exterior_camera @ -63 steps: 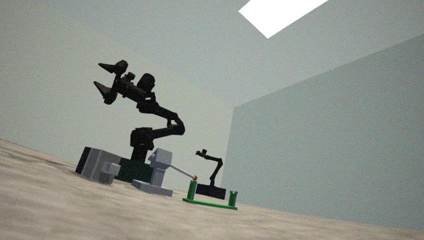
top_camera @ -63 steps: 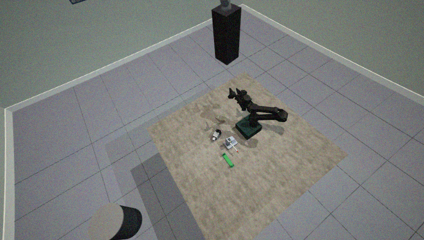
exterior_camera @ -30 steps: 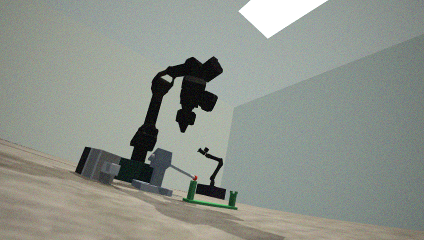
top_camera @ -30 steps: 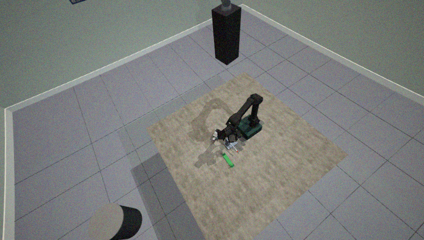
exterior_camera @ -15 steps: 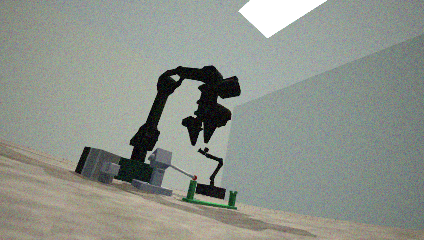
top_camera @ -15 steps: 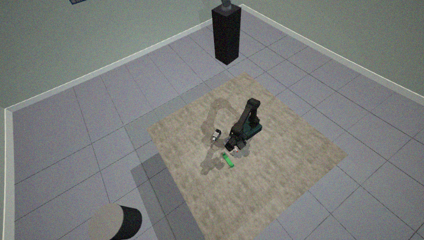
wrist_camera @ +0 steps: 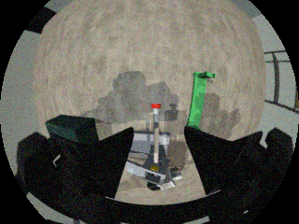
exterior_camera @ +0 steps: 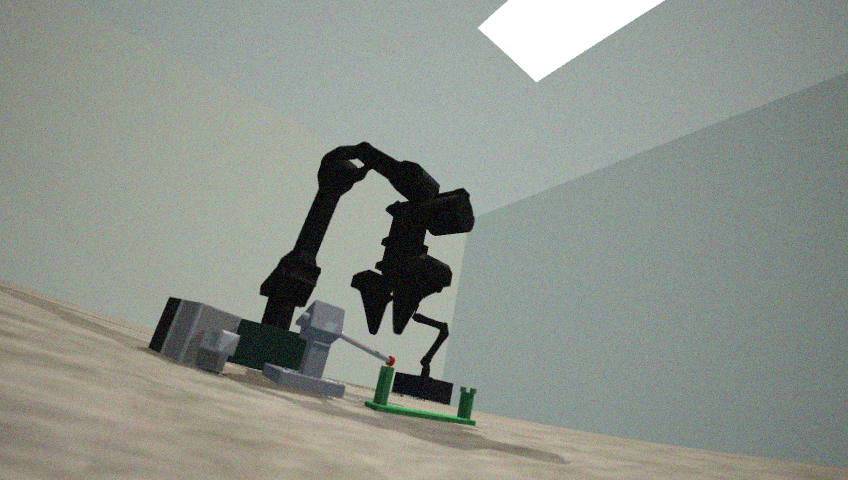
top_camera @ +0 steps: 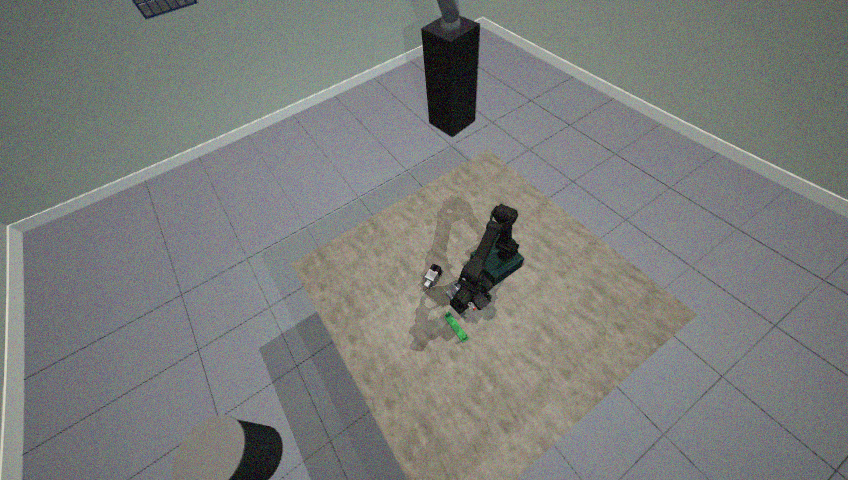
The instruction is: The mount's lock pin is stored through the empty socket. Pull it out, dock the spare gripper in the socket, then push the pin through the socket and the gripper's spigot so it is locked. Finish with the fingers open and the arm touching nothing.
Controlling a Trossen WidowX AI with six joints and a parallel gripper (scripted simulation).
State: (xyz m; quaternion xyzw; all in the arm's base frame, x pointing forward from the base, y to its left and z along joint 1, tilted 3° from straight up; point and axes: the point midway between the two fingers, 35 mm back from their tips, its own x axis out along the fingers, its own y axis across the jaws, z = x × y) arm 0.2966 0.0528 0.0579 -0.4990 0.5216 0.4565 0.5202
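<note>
The grey mount [exterior_camera: 325,321] [top_camera: 454,291] stands upright with the lock pin [exterior_camera: 364,346] [wrist_camera: 156,135] through its socket. The pin's long shaft sticks out and ends in a red head [exterior_camera: 390,360] [wrist_camera: 156,105] [top_camera: 474,308]. My gripper [exterior_camera: 385,331] [wrist_camera: 159,131] is open and empty, pointing down above the pin; in the wrist view the shaft shows between the fingertips. The spare gripper [top_camera: 432,276] [exterior_camera: 191,333], a grey block with a black end and a small spigot, lies on the mat beside the mount. The arm partly hides the mount in the top view.
A green stand [top_camera: 457,327] [exterior_camera: 422,412] [wrist_camera: 198,100] with two upright posts is near the pin's head side. The arm's dark green base [top_camera: 505,270] [exterior_camera: 270,344] [wrist_camera: 72,128] is behind the mount. A second arm on a black pedestal [top_camera: 451,83] [exterior_camera: 423,387] is far off.
</note>
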